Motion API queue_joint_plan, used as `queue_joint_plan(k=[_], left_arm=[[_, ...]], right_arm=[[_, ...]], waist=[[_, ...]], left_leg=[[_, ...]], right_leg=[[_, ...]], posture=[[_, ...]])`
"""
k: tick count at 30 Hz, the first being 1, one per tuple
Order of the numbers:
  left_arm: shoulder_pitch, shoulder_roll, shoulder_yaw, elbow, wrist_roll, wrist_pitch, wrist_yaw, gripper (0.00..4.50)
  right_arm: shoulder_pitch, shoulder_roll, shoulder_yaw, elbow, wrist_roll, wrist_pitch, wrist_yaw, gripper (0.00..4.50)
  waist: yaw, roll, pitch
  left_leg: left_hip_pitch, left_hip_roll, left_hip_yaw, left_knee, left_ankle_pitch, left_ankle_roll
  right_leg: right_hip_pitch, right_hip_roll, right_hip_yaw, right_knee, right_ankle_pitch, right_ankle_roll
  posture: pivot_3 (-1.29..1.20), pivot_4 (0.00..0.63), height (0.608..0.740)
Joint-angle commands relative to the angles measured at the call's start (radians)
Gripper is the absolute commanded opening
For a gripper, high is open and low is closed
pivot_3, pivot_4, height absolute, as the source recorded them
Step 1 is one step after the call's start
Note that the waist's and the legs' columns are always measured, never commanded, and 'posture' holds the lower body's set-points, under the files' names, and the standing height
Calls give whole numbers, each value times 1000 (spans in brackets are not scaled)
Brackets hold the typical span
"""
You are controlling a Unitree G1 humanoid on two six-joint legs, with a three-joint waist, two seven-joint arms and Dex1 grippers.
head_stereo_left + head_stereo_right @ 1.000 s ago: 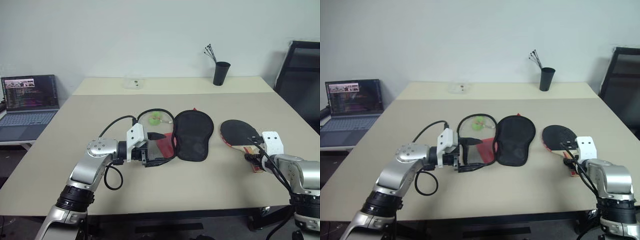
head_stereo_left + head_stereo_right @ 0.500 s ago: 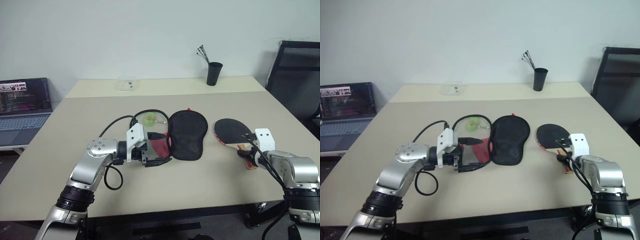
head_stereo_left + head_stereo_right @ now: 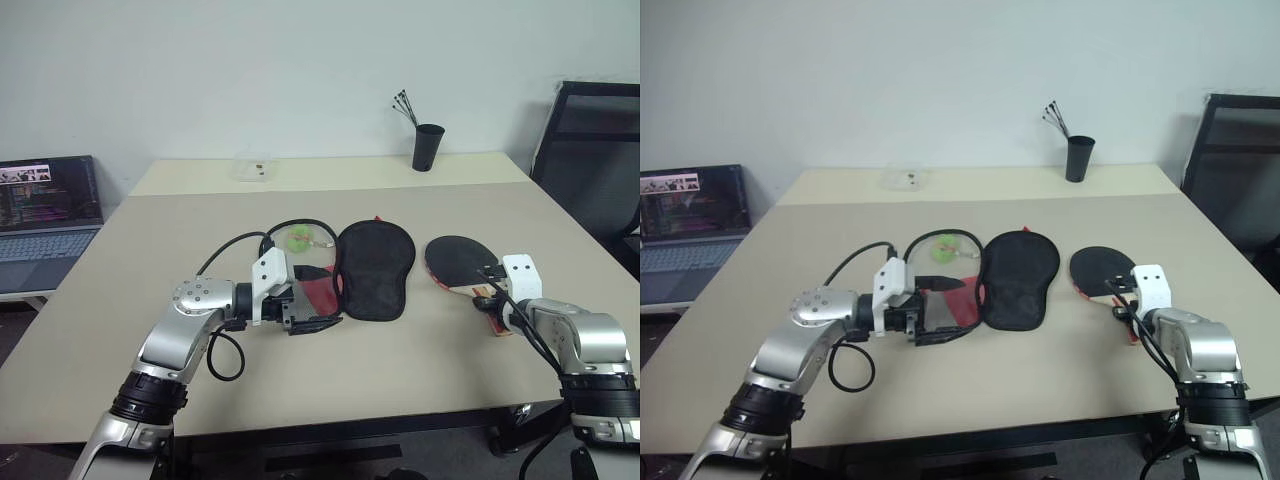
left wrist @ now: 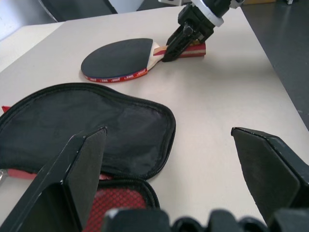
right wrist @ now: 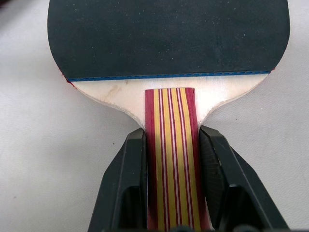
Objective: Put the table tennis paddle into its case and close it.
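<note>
Right tool (image 5: 170, 183) covers both sides of the paddle (image 5: 169, 43) handle, and the handle's end runs off the right wrist view's edge. Left tool (image 3: 312, 300) sits in front of the case (image 3: 375, 268), hiding part of its red half. Laptop (image 3: 45, 215) is cut by the frame; its screen text is too small to read.
</note>
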Motion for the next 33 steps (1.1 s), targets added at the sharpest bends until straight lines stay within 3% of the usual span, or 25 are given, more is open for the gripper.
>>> queue_joint_plan(k=[1,7,14,22,33], left_arm=[[10,13,26,-27,-4,-21,6,4500],[43,26,42,-44,-12,-17,19,4500],[73,21,63,-47,-30,-15,38,4500],[109,39,111,-45,-47,-14,56,4500],[131,47,117,-76,-41,0,80,4500]], right_arm=[[-55,-7,-51,-16,-7,6,-38,1103],[-114,17,-76,-186,38,128,-68,1103],[-192,251,-33,-329,40,244,-177,1103],[-228,457,14,-225,-3,176,-275,1103],[-248,543,48,-52,-45,19,-322,1103]], waist=[[0,0,0],[3,1,1],[0,1,1],[6,1,1],[5,1,1]], left_leg=[[0,0,0,0,0,0],[-8,-1,2,-3,0,0],[-14,2,1,-4,0,0],[-15,-1,1,-2,0,0],[-15,0,1,-2,0,0]], right_leg=[[0,0,0,0,0,0],[-9,0,2,0,0,0],[-16,2,1,2,0,0],[-16,0,1,2,0,0],[-16,0,1,2,0,-1]], posture=[[0,150,740],[0,150,740],[0,150,740],[0,150,740],[0,150,740]])
